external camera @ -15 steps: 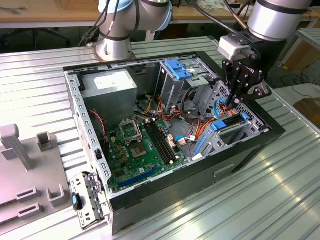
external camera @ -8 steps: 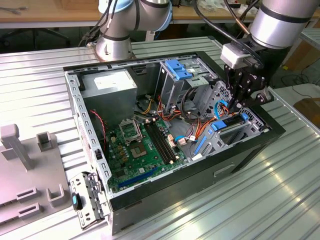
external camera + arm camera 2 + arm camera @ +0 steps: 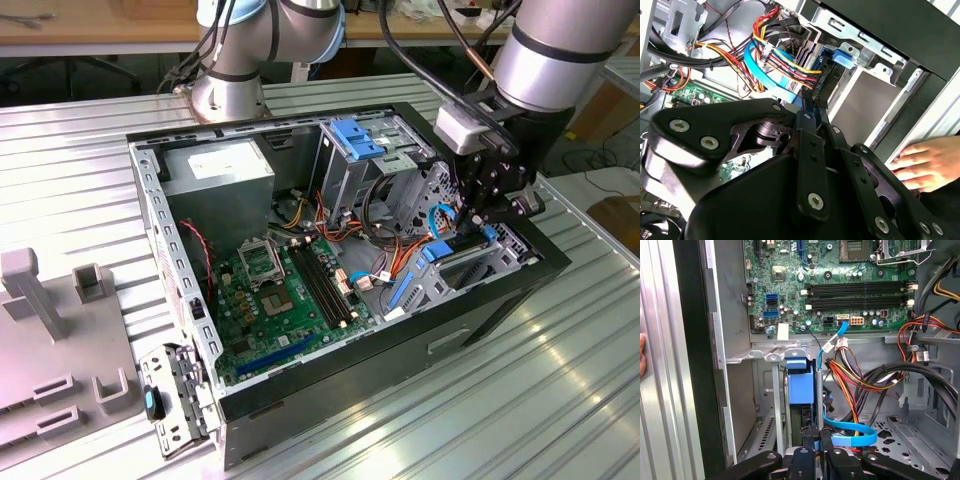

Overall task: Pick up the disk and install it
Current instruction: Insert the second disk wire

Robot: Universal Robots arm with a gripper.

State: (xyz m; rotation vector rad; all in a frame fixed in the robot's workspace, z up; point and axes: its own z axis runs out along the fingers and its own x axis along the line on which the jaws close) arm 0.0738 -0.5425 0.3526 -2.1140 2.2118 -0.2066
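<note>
- The gripper point(image 3: 478, 212) is lowered into the case's drive bay at the exterior view's right.
- The fingers point(image 3: 807, 107) appear closed on the disk point(image 3: 801, 385), seemingly partly seated; release is left.

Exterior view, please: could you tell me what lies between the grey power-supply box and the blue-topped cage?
A bundle of yellow and red wires lies there, as the exterior view shows.
</note>
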